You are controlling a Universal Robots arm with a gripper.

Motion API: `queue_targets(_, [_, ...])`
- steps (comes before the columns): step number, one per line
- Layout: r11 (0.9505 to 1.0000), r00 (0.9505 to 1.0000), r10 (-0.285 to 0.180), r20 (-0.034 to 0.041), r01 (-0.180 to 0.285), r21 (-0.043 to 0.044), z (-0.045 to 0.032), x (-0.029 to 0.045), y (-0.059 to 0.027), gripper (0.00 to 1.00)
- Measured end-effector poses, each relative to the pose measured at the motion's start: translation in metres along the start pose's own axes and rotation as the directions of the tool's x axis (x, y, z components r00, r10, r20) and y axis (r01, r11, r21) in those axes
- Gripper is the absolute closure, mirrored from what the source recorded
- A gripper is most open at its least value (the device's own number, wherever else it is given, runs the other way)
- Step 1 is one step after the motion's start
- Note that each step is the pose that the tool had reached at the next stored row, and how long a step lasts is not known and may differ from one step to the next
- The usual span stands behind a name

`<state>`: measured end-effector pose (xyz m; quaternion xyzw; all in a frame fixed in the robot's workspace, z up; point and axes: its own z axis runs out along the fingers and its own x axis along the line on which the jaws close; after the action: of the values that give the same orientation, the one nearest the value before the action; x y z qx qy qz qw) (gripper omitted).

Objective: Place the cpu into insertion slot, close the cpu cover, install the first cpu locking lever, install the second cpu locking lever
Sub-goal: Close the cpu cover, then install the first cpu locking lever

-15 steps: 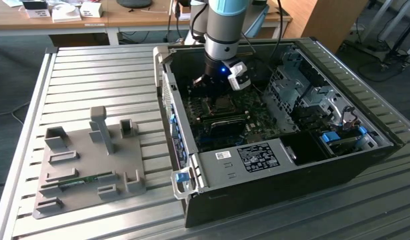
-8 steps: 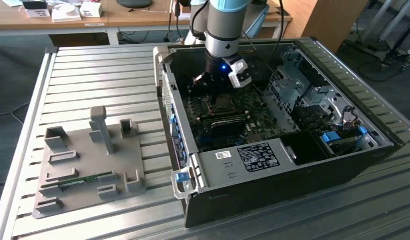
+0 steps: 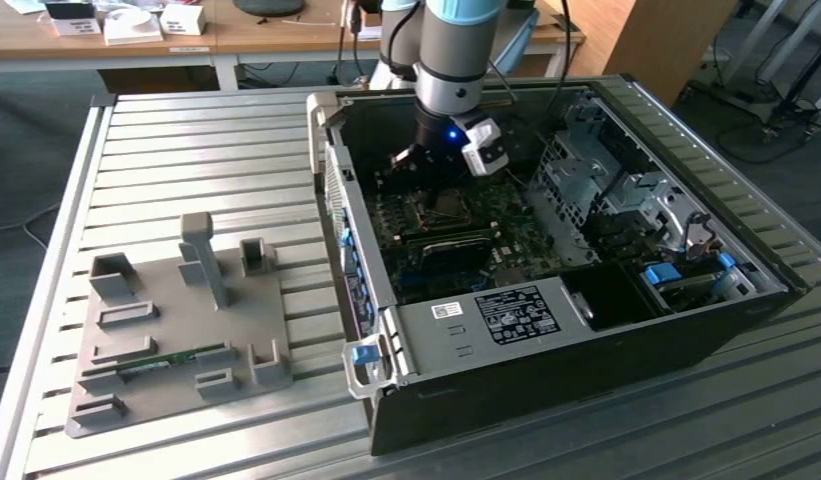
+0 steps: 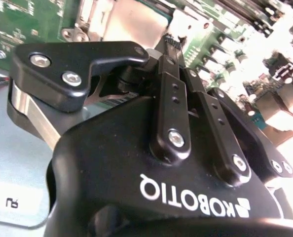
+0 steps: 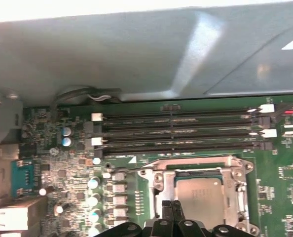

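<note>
The cpu [image 5: 203, 197], a silvery square chip, lies flat in the insertion slot [image 3: 449, 206] on the green motherboard inside the open computer case [image 3: 544, 330]. The cpu cover [image 5: 196, 164], a thin metal frame, lies down around the chip, which shows through its window. My gripper [image 5: 171, 207] hangs low over the socket's edge beside the chip, its two black fingers pressed together with nothing visible between them. In the second wrist view the shut fingertips [image 4: 173, 42] point down at the board next to the bright metal of the socket. In the exterior view the gripper [image 3: 417, 160] is inside the case.
Long black memory slots [image 5: 176, 131] run just beyond the socket, with the grey case wall [image 5: 136, 54] behind them. A metal drive cage [image 3: 610, 180] fills the case at the exterior view's right. A grey fixture plate [image 3: 170, 330] with holders lies on the slatted table.
</note>
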<state>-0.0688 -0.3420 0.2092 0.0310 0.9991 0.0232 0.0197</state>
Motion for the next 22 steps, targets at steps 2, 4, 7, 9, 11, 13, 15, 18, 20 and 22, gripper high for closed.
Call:
queue_targets(2, [1.0000,1.0000,0.000,0.0000,0.000,0.0000,0.0002,-0.0050,0.0003,0.89])
queue_targets(4, [1.0000,1.0000,0.000,-0.0001,0.000,0.0000,0.0004,-0.0099,0.0006,0.89])
queue_targets(7, [1.0000,1.0000,0.000,0.0001,0.000,-0.0001,0.0006,-0.0142,0.0008,0.89])
queue_targets(9, [1.0000,1.0000,0.000,0.0000,0.000,0.0002,-0.0006,-0.0145,0.0009,0.89])
queue_targets(11, [1.0000,1.0000,0.000,0.0000,0.000,0.0001,-0.0033,-0.0146,0.0011,0.89])
queue_targets(13, [1.0000,1.0000,0.000,0.0001,0.000,-0.0002,-0.0036,-0.0147,0.0011,0.89])
queue_targets(15, [1.0000,1.0000,0.000,0.0000,0.000,0.0000,-0.0036,-0.0168,0.0012,0.89])
queue_targets(18, [1.0000,1.0000,0.000,0.0001,0.000,-0.0002,-0.0035,-0.0193,0.0013,0.89])
queue_targets(20, [1.0000,1.0000,0.000,0.0001,0.000,-0.0001,-0.0035,-0.0193,0.0013,0.89])
queue_targets(22, [1.0000,1.0000,0.000,0.0000,0.000,-0.0003,-0.0035,-0.0193,0.0014,0.89])
